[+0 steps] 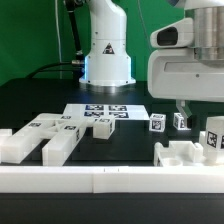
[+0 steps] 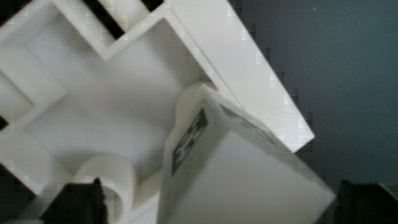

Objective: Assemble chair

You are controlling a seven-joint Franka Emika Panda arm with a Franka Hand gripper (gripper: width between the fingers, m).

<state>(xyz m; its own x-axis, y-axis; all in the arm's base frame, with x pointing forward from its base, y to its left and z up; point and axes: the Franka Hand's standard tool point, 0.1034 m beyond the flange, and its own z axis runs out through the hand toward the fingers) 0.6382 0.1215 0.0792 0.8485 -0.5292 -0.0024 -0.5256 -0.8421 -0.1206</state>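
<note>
Pincer (image 1: 199,114) hung at the exterior view's right, just behind the long front rail (image 1: 100,181), over a slotted chair piece (image 1: 180,156), jaws spread wide either side of a tagged white block (image 2: 228,150) without clamping it, other chair blocks (image 1: 45,140) lying well apart leftward.

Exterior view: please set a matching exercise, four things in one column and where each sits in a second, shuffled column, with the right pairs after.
Things
1. marker board
2. claw
3. long white rail
4. forked chair piece

Places
A. across the near edge of the scene
B. on the table, at the exterior view's left
C. lying flat mid-table, in front of the robot's base
D. hanging at the exterior view's right, above other parts

Pairs: 1-C, 2-D, 3-A, 4-B
</note>
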